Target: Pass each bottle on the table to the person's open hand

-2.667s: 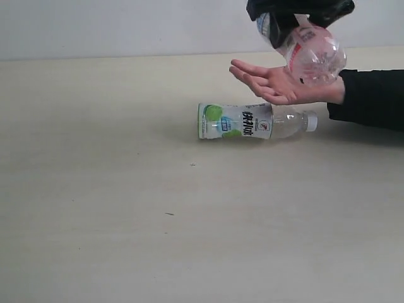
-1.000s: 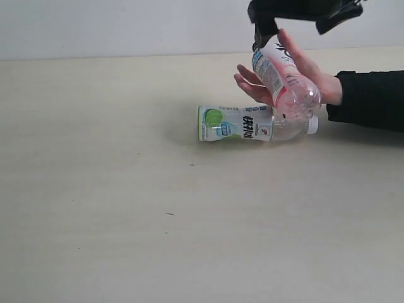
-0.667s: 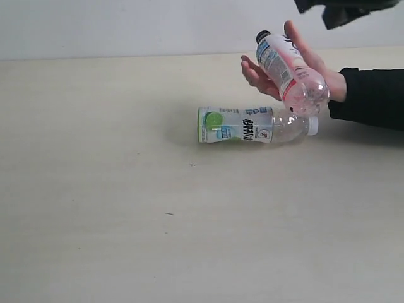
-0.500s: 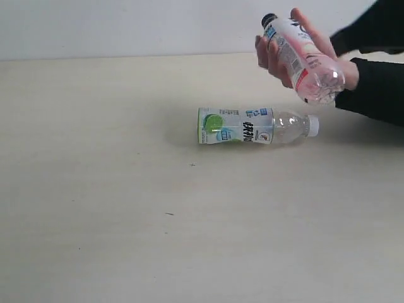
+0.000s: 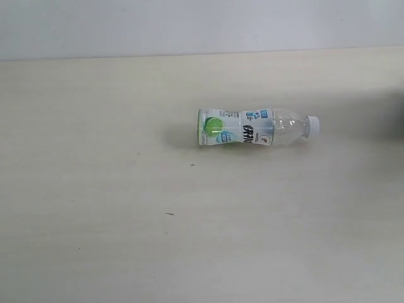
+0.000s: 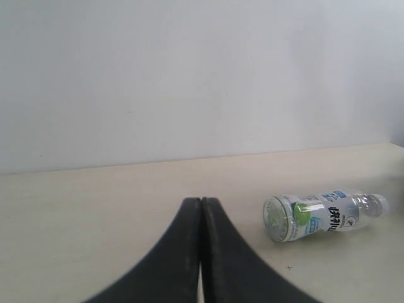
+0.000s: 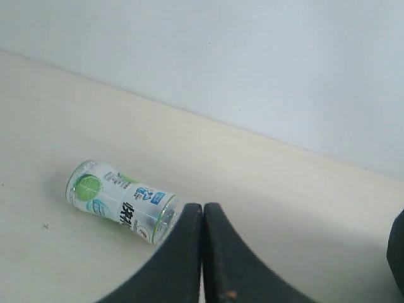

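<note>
One bottle (image 5: 255,127) lies on its side on the table (image 5: 126,208), clear with a white label, a lime mark and a white cap pointing right. The left wrist view shows this bottle (image 6: 319,215) base-first, off to one side of my left gripper (image 6: 201,201), which is shut and empty. My right gripper (image 7: 202,206) is shut and empty too, and its fingers hide the neck end of the bottle (image 7: 120,200). Neither gripper shows in the exterior view. The person's open hand is out of view.
A pale wall (image 5: 189,25) runs behind the table's far edge. A dark shape (image 7: 396,252) sits at the border of the right wrist view. Tiny dark specks (image 5: 169,214) dot the tabletop.
The person's hand closed round the pink bottle and carried it out of view to the right. My right gripper let go of it, drew away and shut. The lime bottle rolled slightly.
</note>
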Controlling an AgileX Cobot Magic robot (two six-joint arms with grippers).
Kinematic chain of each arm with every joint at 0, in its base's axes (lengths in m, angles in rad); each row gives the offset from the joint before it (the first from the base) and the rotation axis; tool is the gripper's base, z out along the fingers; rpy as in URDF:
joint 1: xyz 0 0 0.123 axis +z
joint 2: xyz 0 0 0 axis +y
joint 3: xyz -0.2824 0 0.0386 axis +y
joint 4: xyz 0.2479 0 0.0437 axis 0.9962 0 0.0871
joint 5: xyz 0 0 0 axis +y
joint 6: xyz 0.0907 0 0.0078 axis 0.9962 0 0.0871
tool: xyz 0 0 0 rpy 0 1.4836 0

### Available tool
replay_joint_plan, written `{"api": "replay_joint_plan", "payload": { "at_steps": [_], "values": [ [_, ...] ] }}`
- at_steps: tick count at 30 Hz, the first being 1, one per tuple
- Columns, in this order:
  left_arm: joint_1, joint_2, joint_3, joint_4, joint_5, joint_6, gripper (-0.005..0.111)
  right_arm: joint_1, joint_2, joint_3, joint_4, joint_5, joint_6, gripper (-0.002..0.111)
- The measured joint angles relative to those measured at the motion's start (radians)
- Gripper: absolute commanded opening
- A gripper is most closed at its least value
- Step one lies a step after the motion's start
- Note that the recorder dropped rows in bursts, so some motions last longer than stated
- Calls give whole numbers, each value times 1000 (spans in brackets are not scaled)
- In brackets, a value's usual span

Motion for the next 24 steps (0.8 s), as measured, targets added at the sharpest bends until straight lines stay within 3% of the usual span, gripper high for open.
{"api": "replay_joint_plan", "payload": {
  "at_steps": [24],
  "values": [
    [0,0,0,0,0,0,0,0,-203,27,-3,-19,77,0]
  ]
}}
